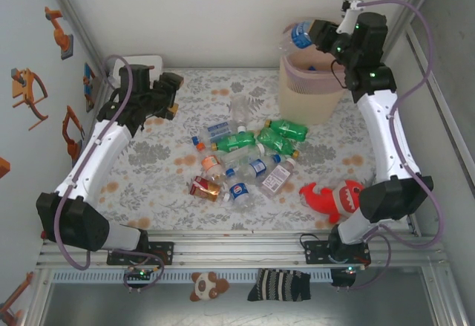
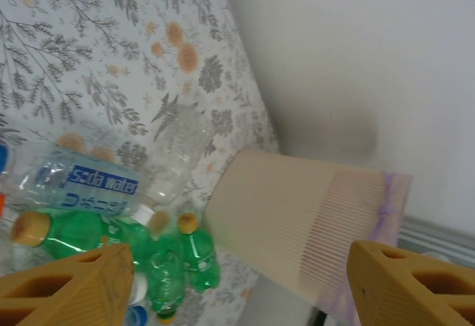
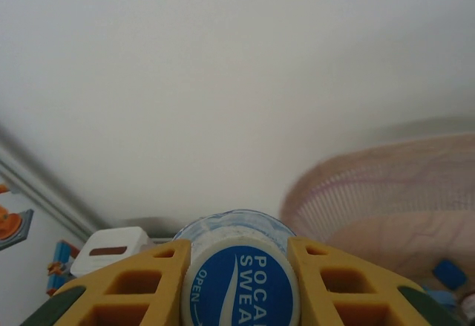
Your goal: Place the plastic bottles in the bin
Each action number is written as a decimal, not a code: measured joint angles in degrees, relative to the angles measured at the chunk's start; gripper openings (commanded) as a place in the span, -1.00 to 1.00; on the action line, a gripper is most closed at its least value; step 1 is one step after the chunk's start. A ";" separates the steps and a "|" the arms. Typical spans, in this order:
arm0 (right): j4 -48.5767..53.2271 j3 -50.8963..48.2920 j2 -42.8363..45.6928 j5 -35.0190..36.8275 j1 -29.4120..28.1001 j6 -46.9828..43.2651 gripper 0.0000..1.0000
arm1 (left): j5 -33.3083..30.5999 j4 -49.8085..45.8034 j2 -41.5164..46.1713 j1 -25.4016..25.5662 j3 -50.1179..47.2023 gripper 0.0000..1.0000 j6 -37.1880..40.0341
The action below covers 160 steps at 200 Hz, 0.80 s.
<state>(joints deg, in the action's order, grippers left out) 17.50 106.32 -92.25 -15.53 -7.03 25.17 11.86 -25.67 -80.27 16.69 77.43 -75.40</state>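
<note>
The left end effector hangs wide and empty above the surface, with the loose plastic bottles to its right. Further right, the bin already holds something blue. At its far rim, the right end effector clamps a blue-labelled bottle, whose long axis points left.

The tall, round, beige plastic bin had finely ribbed, matt walls. Its pale pink lining seemed a thin film, though the view was too blurred to be sure. The small clear plastic bottles were glossy and crinkled, with shiny printed labels, and the green plastic bottles gleamed likewise. The blue-and-white bottle cap was smooth with a soft sheen. The flower-printed table cover looked flat and matt. The red shark toy was fuzzy plush, and the silver slotted rail was brushed metal.
</note>
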 measured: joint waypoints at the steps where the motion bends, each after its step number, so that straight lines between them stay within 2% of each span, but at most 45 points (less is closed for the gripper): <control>1: 0.20 0.11 -0.09 -0.07 0.22 0.17 -1.00 | 0.02 -0.04 -0.02 0.00 0.00 0.47 0.11; 48: 3.19 4.07 -5.35 -0.68 4.83 2.95 -1.00 | 0.11 -1.75 -0.57 0.11 0.04 0.42 7.41; 80: 6.84 11.17 -13.00 -0.70 6.88 3.80 -1.00 | -0.28 -2.78 -0.72 0.76 0.07 0.40 14.86; 121: 10.21 17.68 -22.69 -1.97 7.69 4.39 -1.00 | -0.22 -4.00 -1.42 1.40 0.04 0.39 21.70; 160: 12.28 21.57 -30.49 -4.98 7.65 5.03 -0.95 | 1.44 -4.13 -2.23 1.75 -1.60 0.42 24.83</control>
<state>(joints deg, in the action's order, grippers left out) 29.78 127.90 -122.74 -20.51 0.62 30.20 13.30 -29.80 -82.50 18.44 75.83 -50.57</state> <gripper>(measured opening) 0.309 0.708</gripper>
